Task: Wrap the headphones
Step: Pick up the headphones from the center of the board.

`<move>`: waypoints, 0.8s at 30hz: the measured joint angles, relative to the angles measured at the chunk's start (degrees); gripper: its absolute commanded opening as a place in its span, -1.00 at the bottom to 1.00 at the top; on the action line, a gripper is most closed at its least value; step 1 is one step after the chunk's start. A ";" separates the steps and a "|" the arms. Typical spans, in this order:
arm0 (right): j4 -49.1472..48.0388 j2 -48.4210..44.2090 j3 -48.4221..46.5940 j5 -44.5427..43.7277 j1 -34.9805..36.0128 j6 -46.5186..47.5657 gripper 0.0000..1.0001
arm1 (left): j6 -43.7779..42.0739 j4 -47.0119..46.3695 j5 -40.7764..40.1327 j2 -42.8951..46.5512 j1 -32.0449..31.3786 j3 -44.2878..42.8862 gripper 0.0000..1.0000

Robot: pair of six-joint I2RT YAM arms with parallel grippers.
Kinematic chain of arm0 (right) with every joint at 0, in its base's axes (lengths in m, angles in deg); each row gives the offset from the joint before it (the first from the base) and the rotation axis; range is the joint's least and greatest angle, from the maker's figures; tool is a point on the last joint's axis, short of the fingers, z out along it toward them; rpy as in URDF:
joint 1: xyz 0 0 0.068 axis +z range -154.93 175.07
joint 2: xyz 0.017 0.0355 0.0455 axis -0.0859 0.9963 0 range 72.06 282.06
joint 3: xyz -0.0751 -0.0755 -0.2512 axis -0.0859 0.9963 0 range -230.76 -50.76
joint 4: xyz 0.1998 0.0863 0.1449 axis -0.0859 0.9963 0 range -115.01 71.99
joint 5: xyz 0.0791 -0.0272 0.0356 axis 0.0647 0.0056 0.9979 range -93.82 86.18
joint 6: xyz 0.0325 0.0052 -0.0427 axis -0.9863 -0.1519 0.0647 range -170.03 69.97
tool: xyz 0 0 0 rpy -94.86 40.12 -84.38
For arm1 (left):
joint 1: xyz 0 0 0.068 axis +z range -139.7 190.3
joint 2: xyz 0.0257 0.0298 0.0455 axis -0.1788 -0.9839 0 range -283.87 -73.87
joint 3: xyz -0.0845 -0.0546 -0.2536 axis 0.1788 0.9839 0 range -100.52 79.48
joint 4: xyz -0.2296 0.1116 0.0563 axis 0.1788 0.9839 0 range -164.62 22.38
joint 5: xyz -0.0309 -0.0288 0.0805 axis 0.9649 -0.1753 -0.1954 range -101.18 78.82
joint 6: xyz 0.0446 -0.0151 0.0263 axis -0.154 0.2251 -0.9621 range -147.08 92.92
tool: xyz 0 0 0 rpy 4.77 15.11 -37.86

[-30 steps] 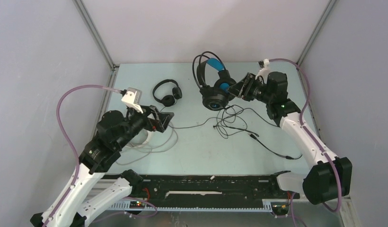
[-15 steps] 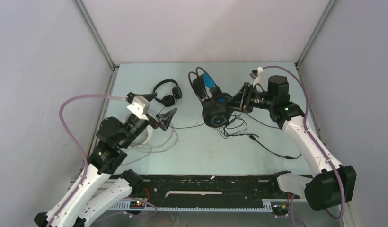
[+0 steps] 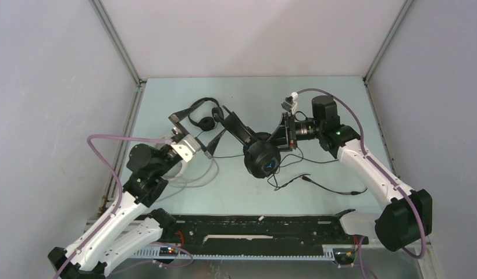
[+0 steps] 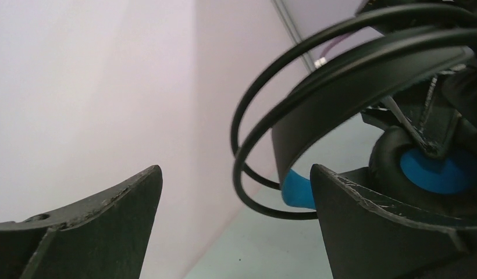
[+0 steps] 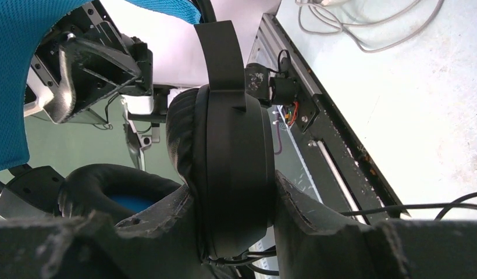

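My right gripper point(image 3: 284, 138) is shut on one ear cup point(image 5: 230, 157) of the black headphones with the blue headband point(image 3: 260, 158) and holds them above the table's middle. Their headband point(image 3: 233, 125) points up and to the left. My left gripper point(image 3: 217, 129) stands open right at that headband point(image 4: 352, 99), which passes close to its right finger point(image 4: 370, 215) without being gripped. The pair's black cable point(image 3: 300, 174) trails over the table. The small all-black headphones point(image 3: 204, 115) lie behind the left gripper. Of the white pair only a part point(image 3: 181, 168) shows under the left arm.
Loops of pale cable point(image 3: 201, 174) lie on the table beside the left arm. A black rail point(image 3: 253, 226) runs along the near edge. Grey walls and metal corner posts point(image 3: 117, 43) close the table in on three sides.
The right gripper has carried the blue-banded headphones left and nearer the front, tilting them. The left gripper has risen and swung back and right to their headband.
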 measured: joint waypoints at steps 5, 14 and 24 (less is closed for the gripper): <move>0.00 1.79 0.00 0.61 0.15 -0.46 -0.25 | -2.14 3.06 4.24 -1.14 0.00 -0.02 0.99; -1.07 3.80 0.00 0.48 2.25 -1.68 -0.25 | -2.67 4.37 6.25 -2.54 0.00 -0.02 0.99; -0.90 3.80 0.00 0.63 3.96 -2.14 -0.24 | -2.71 1.86 7.56 -3.78 0.00 -0.04 0.75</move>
